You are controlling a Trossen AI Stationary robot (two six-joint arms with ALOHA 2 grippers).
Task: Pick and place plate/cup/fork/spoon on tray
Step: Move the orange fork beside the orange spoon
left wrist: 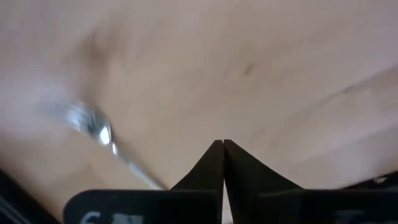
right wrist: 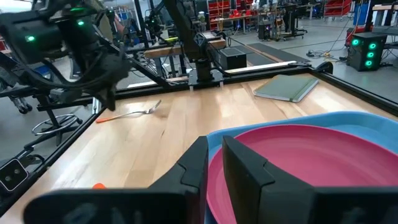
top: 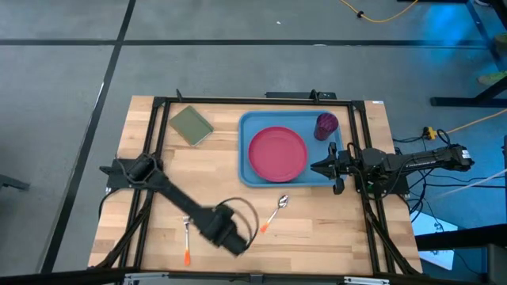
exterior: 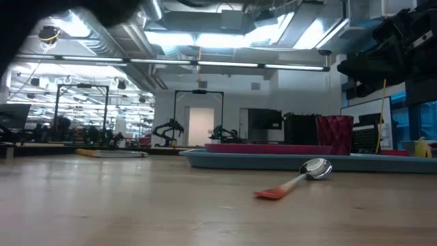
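Note:
The light blue tray (top: 247, 127) lies at the table's far right. The pink plate (top: 277, 153) lies flat in it, and the dark magenta cup (top: 327, 124) stands in its far right corner. The spoon (top: 273, 212) lies on the wood in front of the tray, bowl toward the tray; it also shows in the low view (exterior: 300, 178). The fork (top: 187, 237) lies near the front left. My left gripper (left wrist: 223, 144) is shut and empty above the wood, left of the spoon's handle (top: 236, 244). My right gripper (right wrist: 214, 149) hovers at the tray's right rim, its fingers a narrow gap apart.
An olive-green square pad (top: 191, 125) lies at the far left of the table. Black frame rails (top: 238, 100) run along the table's edges. Bare wood lies between the fork and the spoon and in front of the tray.

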